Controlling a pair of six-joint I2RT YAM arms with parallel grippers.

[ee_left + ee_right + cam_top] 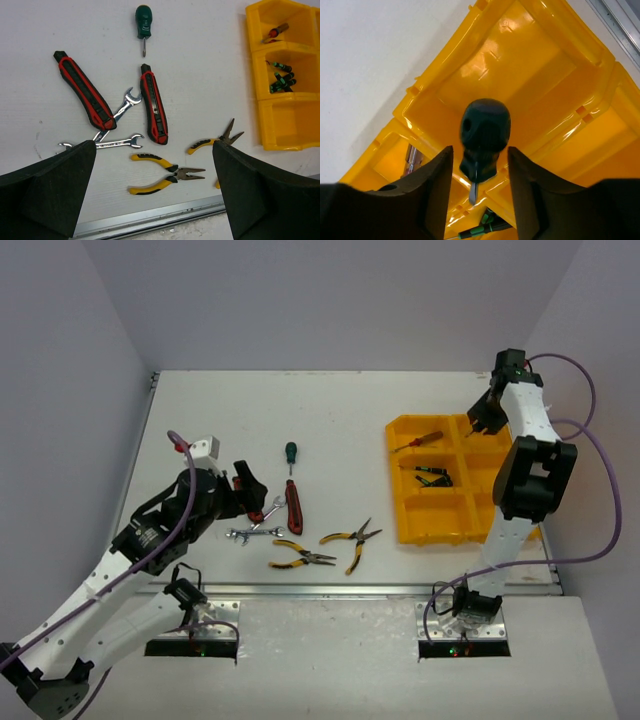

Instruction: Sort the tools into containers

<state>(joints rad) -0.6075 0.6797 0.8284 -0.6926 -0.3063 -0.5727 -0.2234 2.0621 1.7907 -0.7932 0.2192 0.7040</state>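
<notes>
**Top view with both wrist views.** My right hand (480, 152) hangs over the yellow tray (430, 536), above its far right compartment. A stubby green screwdriver (485, 127) sits between the fingers (432, 195). From the wrist view I cannot tell whether they pinch its handle or stand just clear of it.

The tray's far left compartment holds a red-handled screwdriver (418, 440). The compartment just nearer holds a few green-and-black screwdrivers (432, 477).

My left hand (250, 490) is spread wide and holds nothing. It hangs over the tabletop (200, 410), well left of the tray.

The tools left of the tray:
- a second green screwdriver (291, 452)
- two red-and-black cutters (154, 102)
- two silver wrenches (120, 142) that cross
- two yellow-handled pliers (160, 172), which lie nearest the tray
</notes>
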